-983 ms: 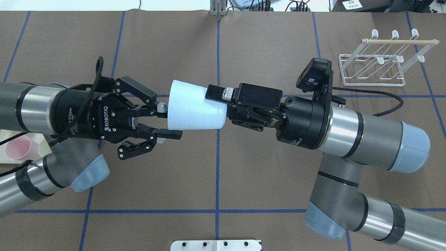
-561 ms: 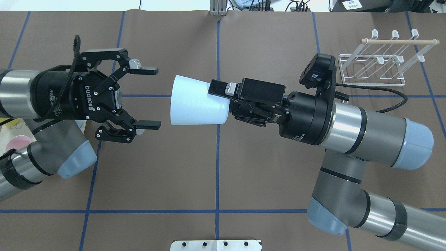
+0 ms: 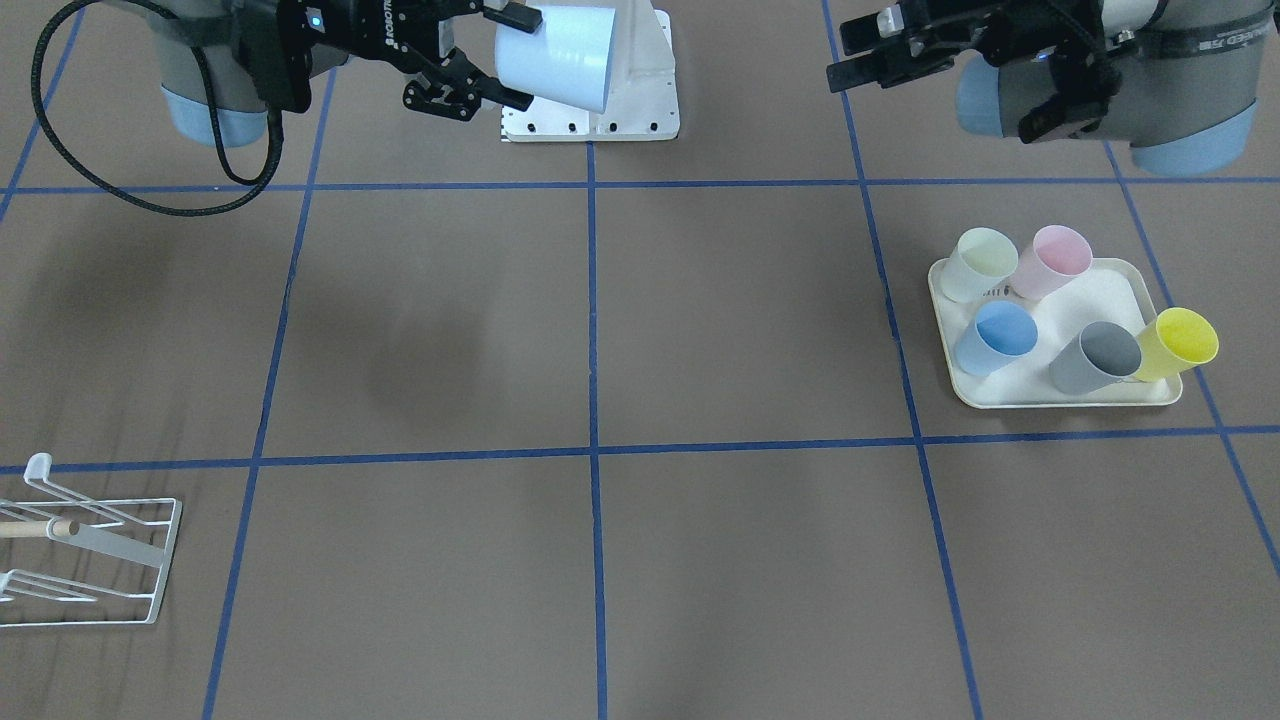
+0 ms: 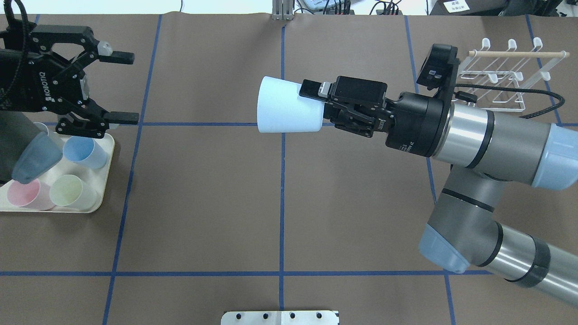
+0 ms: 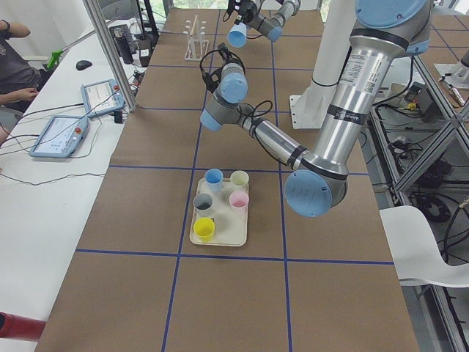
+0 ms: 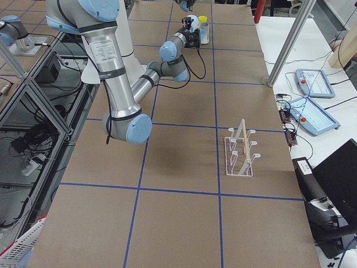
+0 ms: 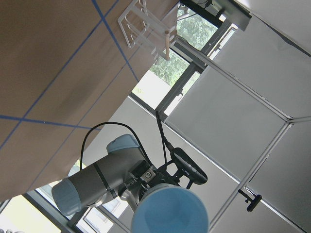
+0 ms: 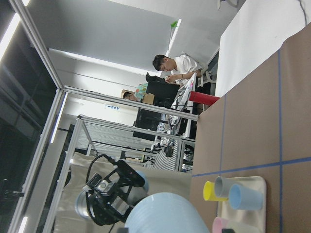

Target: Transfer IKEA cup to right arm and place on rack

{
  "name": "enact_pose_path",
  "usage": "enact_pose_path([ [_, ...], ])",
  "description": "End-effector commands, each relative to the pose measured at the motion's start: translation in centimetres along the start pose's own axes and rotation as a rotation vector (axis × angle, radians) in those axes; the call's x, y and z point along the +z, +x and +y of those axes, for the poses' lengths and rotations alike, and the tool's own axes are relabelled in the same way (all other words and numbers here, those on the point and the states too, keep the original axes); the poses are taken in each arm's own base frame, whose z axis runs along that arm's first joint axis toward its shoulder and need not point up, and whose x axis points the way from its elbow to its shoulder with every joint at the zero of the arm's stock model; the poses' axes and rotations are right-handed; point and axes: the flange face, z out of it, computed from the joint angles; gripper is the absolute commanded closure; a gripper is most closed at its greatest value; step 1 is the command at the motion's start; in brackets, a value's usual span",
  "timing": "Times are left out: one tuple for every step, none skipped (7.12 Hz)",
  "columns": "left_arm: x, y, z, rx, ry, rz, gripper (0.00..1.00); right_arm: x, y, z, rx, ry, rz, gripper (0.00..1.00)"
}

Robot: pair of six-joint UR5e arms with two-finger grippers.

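The transfer looks done. The pale blue IKEA cup (image 4: 284,106) is in the right gripper (image 4: 316,106) alone, whose fingers are clamped on the end of the cup nearer the rack (image 4: 487,109). The cup lies on its side in the air, off the table and well apart from the rack, with its wider end pointing away from it. I cannot tell for certain which end is the mouth.

The left gripper (image 4: 126,87) is farther from the rack than the cup is. Its fingers are spread wide with nothing between them. It hangs by the cream tray (image 3: 1105,290) at the table end opposite the rack, where five more cups sit: pale green, pink, blue, grey and yellow.

The step in hand is the carry to the rack. The right arm (image 4: 496,135) would need to swing the cup back toward the rack, which stands just beyond its wrist. It would then turn the cup so its mouth drops over one of the upturned white prongs, clear of the wooden rod (image 4: 515,53). The thick black cable trailing past the rack could snag on the wire frame.

"ROBOTIQ" reads in white on the left gripper's body. The smaller white lettering on the right gripper and wrist is too small to read, as is the white label beyond the table past the rack.
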Motion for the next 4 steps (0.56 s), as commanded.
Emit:
enact_pose_path([
  [-3.1, -1.3, -3.0, 0.164, 0.103, -0.167, 0.0, -1.3, 1.7, -3.9, -0.073, 0.051, 0.172, 0.75],
  [-5.6, -3.3, -5.1, 0.225, 0.177, -0.233, 0.0, -2.9, 2.6, -6.9, -0.138, 0.064, 0.276, 0.74],
  [-7.5, -5.7, -6.6, 0.292, 0.223, -0.319, 0.0, -4.7, 3.2, -10.1, -0.25, 0.065, 0.392, 0.74],
  [-10.5, -7.2, -8.2, 0.354, 0.28, -0.388, 0.0, -8.9, 3.7, -13.8, -0.325, 0.069, 0.488, 0.74],
])
